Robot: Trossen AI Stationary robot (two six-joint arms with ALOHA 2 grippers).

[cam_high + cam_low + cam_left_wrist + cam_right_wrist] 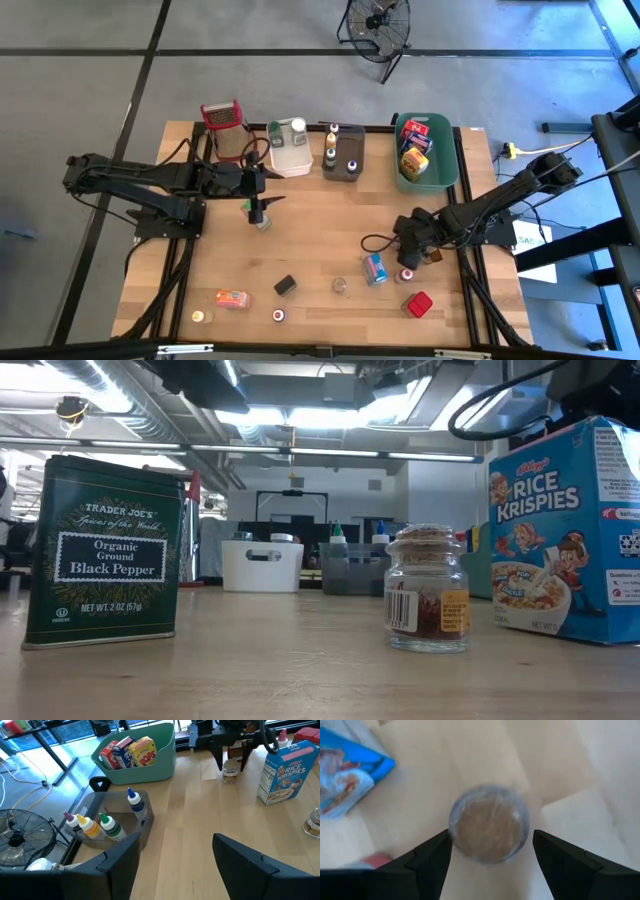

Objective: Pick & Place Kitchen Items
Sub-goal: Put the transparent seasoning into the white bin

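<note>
My right gripper points down, open, over a small glass jar with a brown lid that stands on the table. Its fingers stand on either side of the jar's top; I cannot tell whether they touch it. In the high view this gripper is right of a Rice Krispies box. My left gripper hangs open over the table's middle left, with nothing between its fingers. More kitchen items stand along the near edge: a black pepper tin, another jar, an orange box and a red box.
At the far edge stand a red-topped grater, a white tub, a grey tub with squeeze bottles and a green tub with cereal boxes. Two tiny jars sit near the front edge.
</note>
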